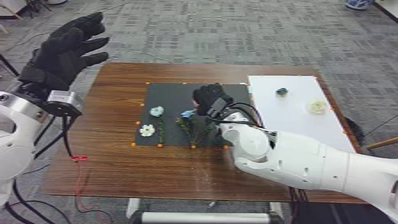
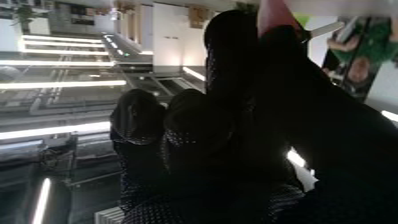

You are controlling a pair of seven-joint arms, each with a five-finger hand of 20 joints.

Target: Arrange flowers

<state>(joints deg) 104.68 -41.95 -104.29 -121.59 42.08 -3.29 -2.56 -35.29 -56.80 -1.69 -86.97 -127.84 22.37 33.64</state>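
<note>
The right hand (image 1: 211, 101) is over the black mat (image 1: 178, 91) on the brown surface (image 1: 133, 170). The key relation: the blue flower (image 1: 187, 114) lies just beside this hand, to its left and slightly nearer the robot. Its stem's long axis runs along the mat toward the robot's edge, roughly parallel to that of the pale blue flower (image 1: 156, 111) farther left. Contact between the right hand and the blue flower cannot be confirmed.

State of the right hand: closed and holding. A pink thing (image 2: 276, 16) is noted at its far end; it is grasped.

The left hand (image 1: 55, 59) is raised, released and empty, its fingers spread, well apart from the flowers. The right hand is judged the one for the work.

Other items: the white flower (image 1: 147, 130) lies at the mat's left, nearer the robot. On the white sheet (image 1: 293, 127), right of the right hand, are a dark bloom (image 1: 282, 91) and, farther right, a pale yellow bloom (image 1: 317, 106).

Assessment: arranging appears in progress. A placement on the sheet would call for a rightward traverse, keeping clear of both blooms.
</note>
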